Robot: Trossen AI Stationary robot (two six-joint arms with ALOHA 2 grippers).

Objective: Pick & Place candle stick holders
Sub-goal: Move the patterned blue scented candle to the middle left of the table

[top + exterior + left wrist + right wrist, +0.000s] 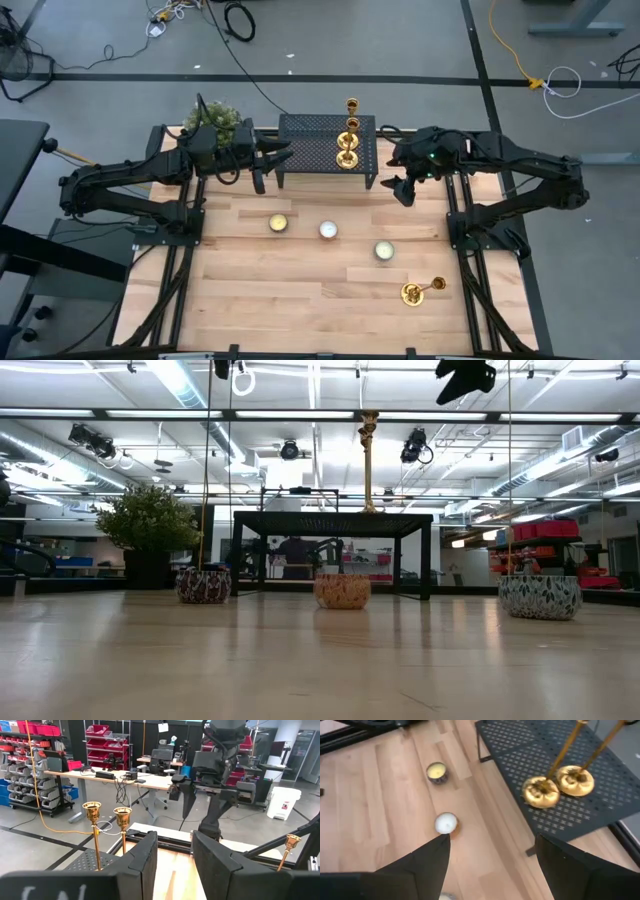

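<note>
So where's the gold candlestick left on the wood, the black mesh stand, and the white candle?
candlestick [412, 294]: high view, round base.
mesh stand [305, 125]: high view, bare part of the top.
white candle [328, 230]: high view, wax centre.

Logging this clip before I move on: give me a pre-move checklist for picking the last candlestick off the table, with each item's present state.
1. Two candlesticks stand upright on the black rack: ok.
2. Third candlestick stands upright on the table, near the front right: ok.
3. Right gripper is empty, jaws apart: ok.
4. Right gripper is over the third candlestick: not ok, it hangs near the rack's right end.
5. Left gripper is out of the way, beside the rack's left end: ok.
6. Path past the three candles to the candlestick: cannot tell; the nearest candle sits close to that line.
</note>
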